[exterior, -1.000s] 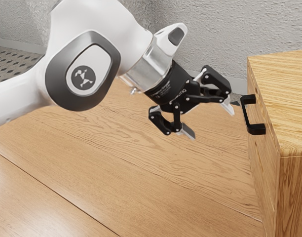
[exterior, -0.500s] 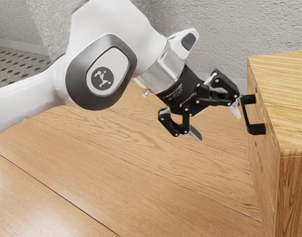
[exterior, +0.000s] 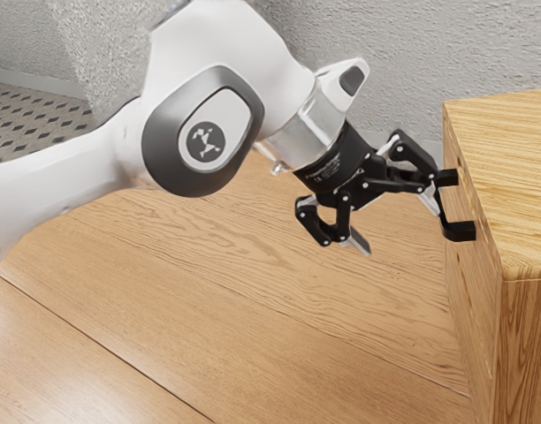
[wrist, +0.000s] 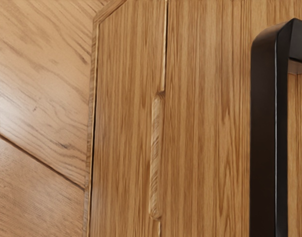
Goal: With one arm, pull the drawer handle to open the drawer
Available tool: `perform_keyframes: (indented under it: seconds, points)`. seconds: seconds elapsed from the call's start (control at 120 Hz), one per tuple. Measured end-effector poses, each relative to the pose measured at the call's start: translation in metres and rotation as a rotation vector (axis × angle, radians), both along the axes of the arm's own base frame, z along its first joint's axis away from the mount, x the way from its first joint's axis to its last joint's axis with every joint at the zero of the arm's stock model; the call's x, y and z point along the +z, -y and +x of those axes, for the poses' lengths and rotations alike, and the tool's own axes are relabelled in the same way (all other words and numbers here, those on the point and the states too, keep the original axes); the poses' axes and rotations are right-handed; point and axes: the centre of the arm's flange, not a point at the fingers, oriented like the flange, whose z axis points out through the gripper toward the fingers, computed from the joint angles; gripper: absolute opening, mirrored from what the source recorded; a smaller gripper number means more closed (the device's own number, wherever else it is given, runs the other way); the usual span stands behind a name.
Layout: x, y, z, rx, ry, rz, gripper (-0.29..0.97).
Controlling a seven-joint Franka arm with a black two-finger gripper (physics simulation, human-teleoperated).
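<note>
A wooden cabinet (exterior: pixel 505 177) stands at the exterior view's right, with a black bar handle (exterior: pixel 451 208) on the face turned toward the arm. My black gripper (exterior: pixel 392 221) hangs just to the left of that handle, open, fingers spread wide. Its upper fingertip (exterior: pixel 427 200) reaches the handle's bar; I cannot tell whether it touches. The lower fingertip (exterior: pixel 360 245) hangs over the table. In the wrist view the handle (wrist: pixel 268 138) runs as a dark bar across the wooden drawer front (wrist: pixel 205 123), close ahead of my hand. The drawer front sits flush with the cabinet.
A wooden tabletop (exterior: pixel 209 300) spreads under the arm and up to the cabinet's foot. A grey rough wall (exterior: pixel 447 44) rises behind. In the wrist view a narrow groove (wrist: pixel 156 158) runs down the cabinet face, with the tabletop (wrist: pixel 37 98) beside it.
My arm has moved toward the exterior view's right, bringing the open gripper from a short way off up to the handle. The drawer has not moved.
</note>
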Motion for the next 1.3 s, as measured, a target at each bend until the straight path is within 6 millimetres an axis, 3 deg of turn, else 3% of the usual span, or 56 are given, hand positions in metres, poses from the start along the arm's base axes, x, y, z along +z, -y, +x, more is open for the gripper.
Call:
perform_keyframes:
  seconds: [0.158,0.642,0.867,1.15,1.3]
  points:
    - [0.007,-0.003,0.006,0.007,0.013,-0.004,0.68]
    - [0.002,0.006,0.028,-0.005,-0.002,-0.002,0.68]
    - [-0.016,-0.013,0.032,0.028,-0.039,0.012,0.68]
    - [-0.015,-0.039,0.004,0.061,-0.058,-0.003,0.68]
    - [-0.014,-0.065,-0.013,0.1,-0.061,-0.021,0.68]
